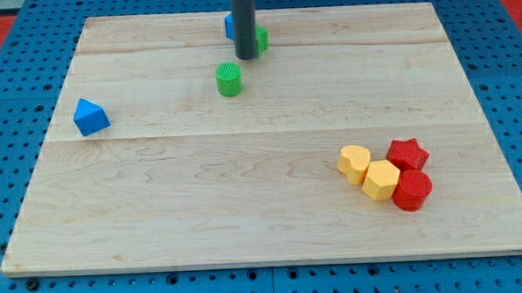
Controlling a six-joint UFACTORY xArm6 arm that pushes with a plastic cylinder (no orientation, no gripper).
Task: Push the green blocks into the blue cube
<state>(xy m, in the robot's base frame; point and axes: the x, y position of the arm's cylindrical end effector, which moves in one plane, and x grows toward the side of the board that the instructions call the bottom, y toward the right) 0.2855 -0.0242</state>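
Behind the dark rod, near the view's top, a blue block and a green block are largely hidden; their shapes cannot be made out, and whether they touch cannot be told. The pale wooden board is laid on a blue perforated table; red flooring is glimpsed at the top corners. The rod is held upright, cut off by the top edge; my tip is set between those two blocks, with nothing gripped, and just behind a green cylinder. A blue triangular block is seen at the view's left; a yellow heart, yellow hexagon, red star and red cylinder are clustered at lower right.
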